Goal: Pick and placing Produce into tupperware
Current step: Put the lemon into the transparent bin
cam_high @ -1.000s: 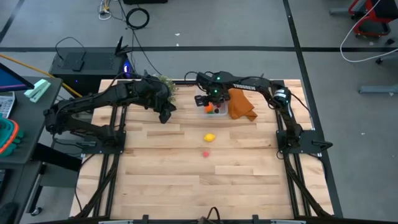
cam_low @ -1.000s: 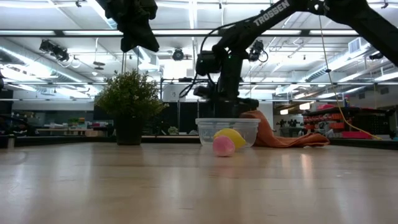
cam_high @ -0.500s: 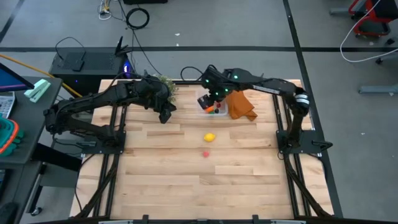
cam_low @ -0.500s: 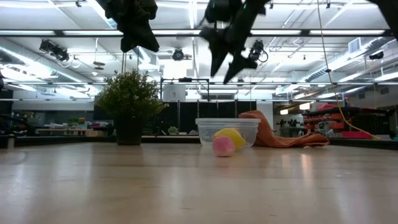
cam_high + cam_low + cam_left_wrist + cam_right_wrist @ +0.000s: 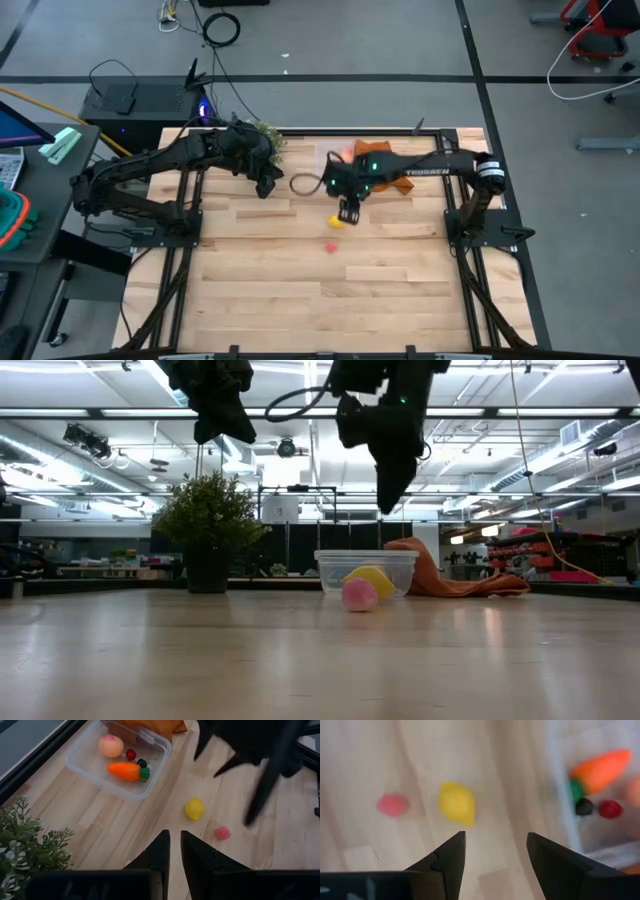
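The clear tupperware (image 5: 117,762) stands at the far middle of the table and holds the orange carrot (image 5: 127,771), a peach-pink fruit (image 5: 111,746), a red fruit (image 5: 131,754) and a dark berry (image 5: 141,763). The yellow lemon (image 5: 337,222) and a pink-red fruit (image 5: 331,246) lie on the table in front of it. My right gripper (image 5: 347,212) is open and empty, above the lemon (image 5: 456,803), pointing down. My left gripper (image 5: 266,185) is shut and empty, raised left of the tupperware.
An orange cloth (image 5: 398,184) lies right of the tupperware, partly under my right arm. A bushy green plant (image 5: 208,520) stands at the far left, by my left arm. The near half of the wooden table (image 5: 320,300) holds nothing.
My right gripper has risen from the tupperware and swung toward the table's near edge, and now stands over the lemon. The produce and the tupperware have not moved.
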Action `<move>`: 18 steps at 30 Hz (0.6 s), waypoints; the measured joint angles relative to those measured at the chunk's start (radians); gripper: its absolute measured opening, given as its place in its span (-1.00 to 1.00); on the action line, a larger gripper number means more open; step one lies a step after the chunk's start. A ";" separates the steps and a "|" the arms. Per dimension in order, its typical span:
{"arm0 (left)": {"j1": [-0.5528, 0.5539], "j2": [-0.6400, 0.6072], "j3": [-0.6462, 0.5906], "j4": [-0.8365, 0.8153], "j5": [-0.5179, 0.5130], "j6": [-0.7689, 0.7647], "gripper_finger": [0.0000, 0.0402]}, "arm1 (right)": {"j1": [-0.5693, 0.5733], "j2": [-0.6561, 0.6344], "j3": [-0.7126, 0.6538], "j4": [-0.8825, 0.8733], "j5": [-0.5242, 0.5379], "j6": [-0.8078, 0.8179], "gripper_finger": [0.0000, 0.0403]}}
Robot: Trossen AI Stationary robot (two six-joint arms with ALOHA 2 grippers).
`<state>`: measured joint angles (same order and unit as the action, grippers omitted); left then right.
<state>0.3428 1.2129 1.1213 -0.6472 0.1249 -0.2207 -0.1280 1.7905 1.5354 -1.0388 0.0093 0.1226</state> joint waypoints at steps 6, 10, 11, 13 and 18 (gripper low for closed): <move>0.000 0.000 0.000 0.000 0.000 0.000 -0.74 | 0.087 0.000 -0.142 0.150 0.000 -0.165 -0.07; 0.000 0.000 0.000 0.000 0.000 0.000 -0.74 | 0.113 0.000 -0.206 0.252 -0.001 -0.182 0.01; 0.000 0.000 0.000 0.000 0.000 -0.001 -0.74 | 0.113 0.000 -0.218 0.283 -0.001 -0.184 0.03; 0.000 0.000 0.000 0.000 0.000 -0.002 -0.74 | 0.111 0.000 -0.230 0.328 -0.001 -0.185 0.08; 0.000 0.000 0.000 -0.001 0.000 -0.002 -0.74 | 0.092 0.034 -0.235 0.351 -0.002 -0.203 0.14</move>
<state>0.3428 1.2125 1.1213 -0.6479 0.1247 -0.2226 -0.0358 1.8245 1.3003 -0.6880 0.0070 -0.0806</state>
